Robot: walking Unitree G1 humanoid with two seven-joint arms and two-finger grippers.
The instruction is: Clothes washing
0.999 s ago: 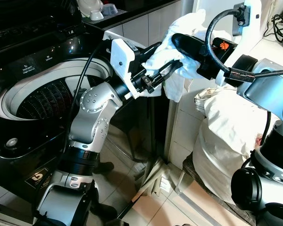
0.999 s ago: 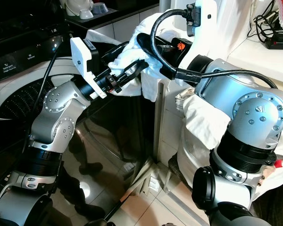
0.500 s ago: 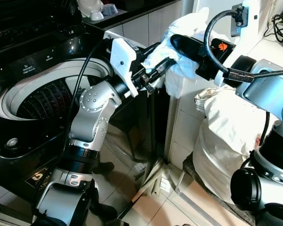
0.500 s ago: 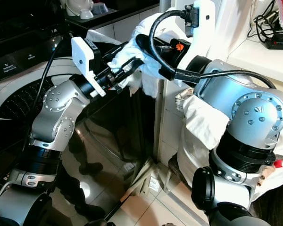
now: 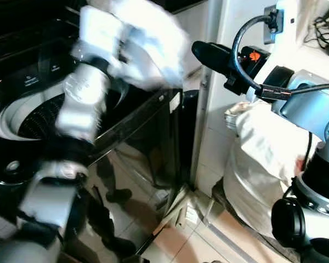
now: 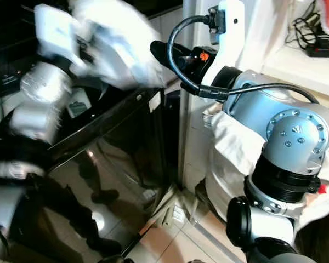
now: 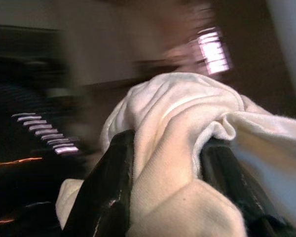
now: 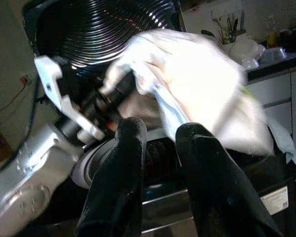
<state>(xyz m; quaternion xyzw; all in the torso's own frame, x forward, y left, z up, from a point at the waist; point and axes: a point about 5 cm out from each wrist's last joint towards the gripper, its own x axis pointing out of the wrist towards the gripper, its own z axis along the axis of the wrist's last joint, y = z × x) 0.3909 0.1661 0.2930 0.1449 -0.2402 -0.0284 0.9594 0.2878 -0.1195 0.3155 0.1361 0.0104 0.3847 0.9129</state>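
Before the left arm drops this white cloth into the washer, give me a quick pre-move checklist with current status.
1. White crumpled cloth clamped in left gripper: ok, a finger on each side.
2. Black top-loading washing machine lid open, drum visible: ok.
3. Right gripper free of the cloth: ok, nothing between its fingers.
4. Cloth over the drum opening: cannot tell, head views are motion-blurred.
5. White stuffed laundry bag apart from the swing: ok, beside the right arm.
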